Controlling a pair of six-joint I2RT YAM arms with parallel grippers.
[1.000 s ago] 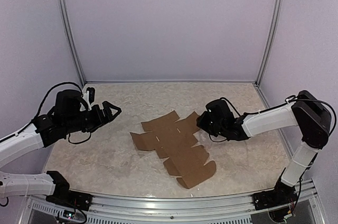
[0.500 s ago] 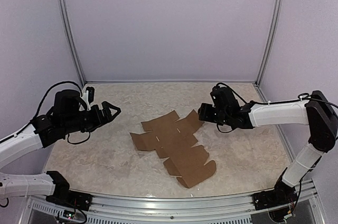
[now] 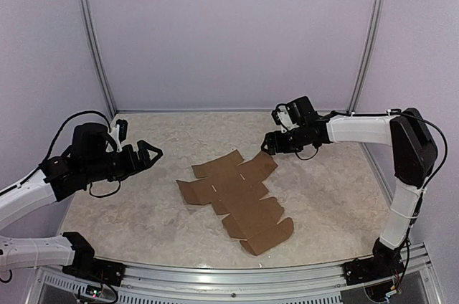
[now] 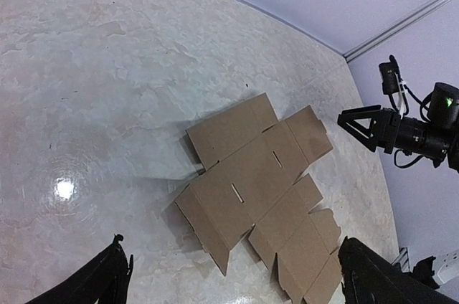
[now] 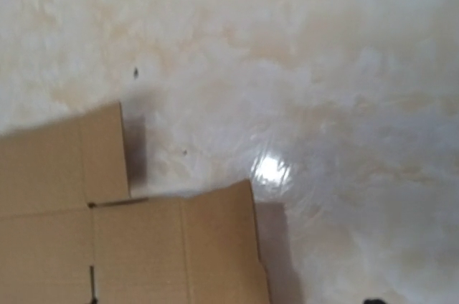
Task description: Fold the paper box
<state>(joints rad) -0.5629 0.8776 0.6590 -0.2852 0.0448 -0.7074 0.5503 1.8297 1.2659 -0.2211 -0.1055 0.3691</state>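
The paper box [image 3: 237,196] is a flat brown die-cut sheet lying unfolded on the table's middle, its flaps and slots showing in the left wrist view [image 4: 255,191]. My left gripper [image 3: 152,153] hovers left of the sheet, open and empty, with both fingertips at the bottom corners of its own view [image 4: 237,282]. My right gripper [image 3: 270,145] hangs above the table just past the sheet's far right flap [image 5: 179,247], touching nothing. Seen from the left wrist view, the right gripper [image 4: 353,130] has its fingers spread. Its own view barely shows them.
The table has a pale marbled top [image 3: 323,203]. Lilac walls with metal frame posts [image 3: 92,39] [image 3: 369,35] close the back and sides. A metal rail [image 3: 229,275] runs along the near edge between the arm bases.
My right gripper has lifted off the sheet's right flap, moved toward the back and widened its jaws. The sheet lies as before. The left arm has hardly moved.
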